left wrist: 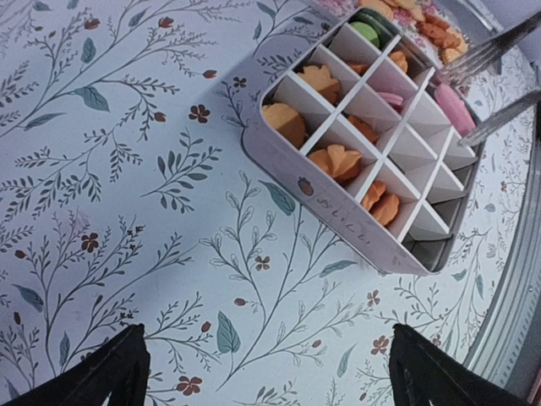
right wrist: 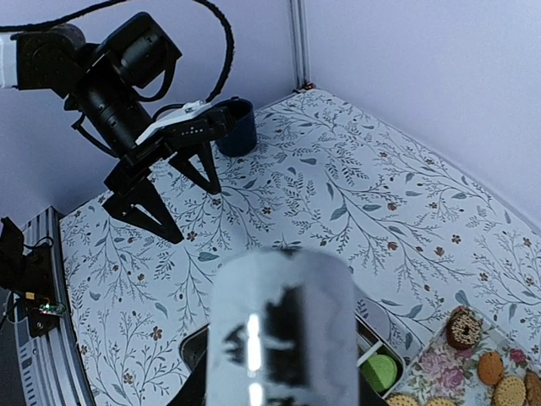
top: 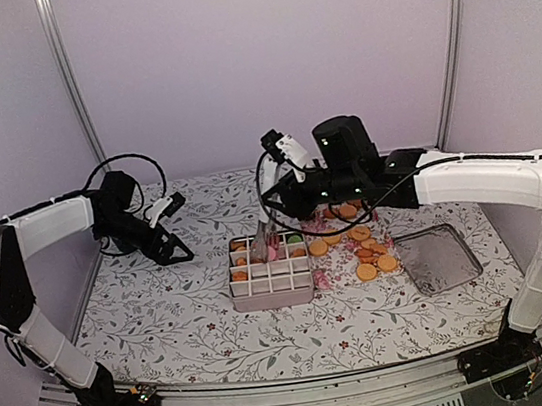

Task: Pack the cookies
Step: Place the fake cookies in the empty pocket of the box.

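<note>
A white divided box (top: 271, 286) (left wrist: 338, 216) stands mid-table. Orange cookies (left wrist: 338, 161) lie in several of its cells, and a green cookie (left wrist: 365, 32) (right wrist: 380, 370) sits in a corner cell. More orange cookies (top: 364, 251) and a dark brown cookie (right wrist: 463, 327) lie on the floral plate (top: 324, 274) to the right of the box. My right gripper (top: 286, 201) is shut on metal tongs (top: 261, 240) (right wrist: 283, 330). The tong tips hold a pink cookie (left wrist: 454, 106) over the box. My left gripper (top: 171, 247) (left wrist: 266, 355) hovers open over the cloth to the left of the box, holding nothing.
A shallow metal tray (top: 438, 258) lies to the right of the plate. A dark blue cup (right wrist: 237, 127) stands at the back left behind the left arm. Purple walls enclose the table on the back and both sides.
</note>
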